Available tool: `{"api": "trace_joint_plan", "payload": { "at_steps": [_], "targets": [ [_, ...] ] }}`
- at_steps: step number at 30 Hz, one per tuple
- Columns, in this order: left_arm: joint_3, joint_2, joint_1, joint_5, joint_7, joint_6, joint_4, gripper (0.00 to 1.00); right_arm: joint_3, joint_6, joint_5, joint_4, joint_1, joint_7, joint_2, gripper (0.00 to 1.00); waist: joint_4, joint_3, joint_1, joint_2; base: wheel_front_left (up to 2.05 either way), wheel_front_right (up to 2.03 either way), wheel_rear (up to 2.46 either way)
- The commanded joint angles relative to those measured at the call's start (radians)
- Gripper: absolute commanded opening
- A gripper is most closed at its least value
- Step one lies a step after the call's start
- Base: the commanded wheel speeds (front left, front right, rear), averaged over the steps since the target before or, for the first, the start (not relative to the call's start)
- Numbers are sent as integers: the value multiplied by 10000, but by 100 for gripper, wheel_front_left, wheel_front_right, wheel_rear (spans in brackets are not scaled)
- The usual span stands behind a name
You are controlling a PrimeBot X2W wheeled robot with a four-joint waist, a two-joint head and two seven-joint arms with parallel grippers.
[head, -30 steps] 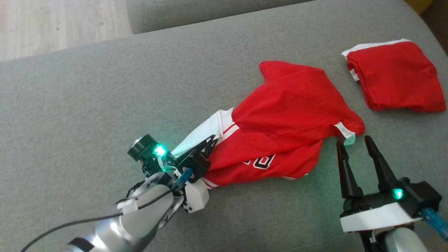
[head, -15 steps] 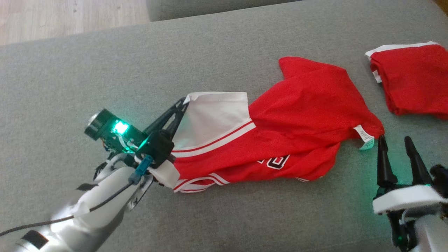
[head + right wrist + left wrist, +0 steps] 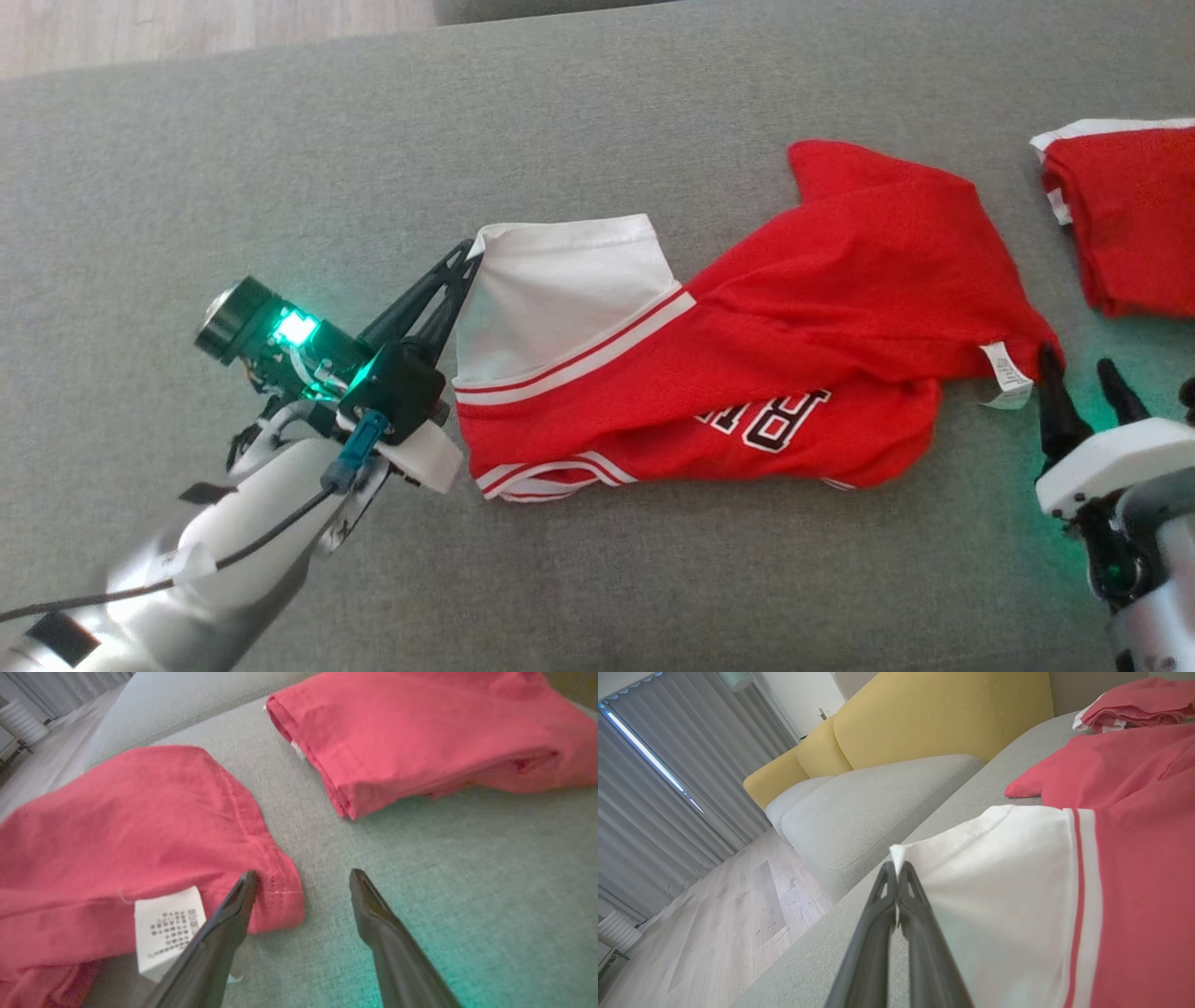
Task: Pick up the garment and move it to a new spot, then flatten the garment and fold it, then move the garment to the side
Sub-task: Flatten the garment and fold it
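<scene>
Garment [image 3: 840, 271] corner pinched by left tool [image 3: 471, 252]; right tool [image 3: 1075, 360] gapes, perhaps touching its hem.

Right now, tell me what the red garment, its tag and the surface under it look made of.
Garment: soft matte knit fabric, likely cotton or a blend. It drapes, creases and shows a stitched hem.
Tag: thin white printed fabric, perhaps satin-like ribbon, slightly curled.
Cushion: grey woven upholstery cloth, matte, with a fine visible weave.

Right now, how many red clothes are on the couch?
2: the shirt lies stretched across the middle; a folded garment sits at the right edge, partly cut off.
</scene>
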Motion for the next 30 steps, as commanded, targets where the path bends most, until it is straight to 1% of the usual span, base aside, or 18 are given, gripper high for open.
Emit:
{"api": "trace_joint_plan", "payload": {
  "at_steps": [1,3,4,5,6,7,8,9,12,16,19,22,25,28,30],
  "targets": [
    [413,364,-543,102,42,102,-266,0,303,-9,172,-95,-215,154,-280,100,96,14,-1,0,0,0,0],
    [408,364,-549,92,33,123,-283,0,477,-9,454,-61,-195,352,-245,87,158,18,-1,0,0,0,0],
    [403,364,-549,89,29,133,-290,0,532,-9,596,-82,-181,389,-244,74,180,20,-1,0,0,0,0],
    [398,366,-546,83,24,141,-295,0,593,-9,693,-113,-163,394,-272,46,198,20,-1,0,0,0,0],
    [393,367,-539,75,13,149,-297,0,657,-9,763,-130,-140,399,-305,28,213,12,-1,0,0,0,0],
    [390,370,-524,64,0,159,-296,0,689,-9,856,-110,-116,428,-320,7,228,1,-1,0,0,0,0],
    [390,370,-524,64,0,159,-296,0,689,-9,856,-110,-116,428,-320,7,228,1,-1,0,0,0,0],
    [386,374,-507,50,-12,166,-291,0,728,-9,960,-87,-100,479,-334,0,244,-7,-1,0,0,0,0],
    [393,400,-472,19,-71,203,-267,0,896,-9,1156,-110,-61,531,-434,0,288,-40,-1,0,0,0,0],
    [464,492,-436,28,-294,314,-296,0,906,-9,1051,-384,-43,34,-719,0,301,-270,-1,0,0,0,0],
    [612,611,-487,54,-527,400,-484,0,859,-9,1048,-844,-58,-283,-941,0,262,-571,-1,0,0,0,0],
    [893,831,-585,51,-710,483,-837,0,646,-9,1017,-1554,-141,-431,-1192,0,181,-958,-1,0,0,0,0],
    [1269,1173,-755,133,-807,615,-1373,0,386,-9,955,-2428,-223,-322,-1462,0,116,-1371,-1,0,0,0,0],
    [1638,1613,-1012,337,-845,672,-2089,0,-3,-9,841,-3473,-321,225,-1750,0,59,-1785,-1,0,0,0,0],
    [1894,1921,-1270,475,-854,631,-2644,0,-250,-9,788,-4227,-376,745,-1870,0,31,-2007,-1,0,0,0,0]
  ]
}}
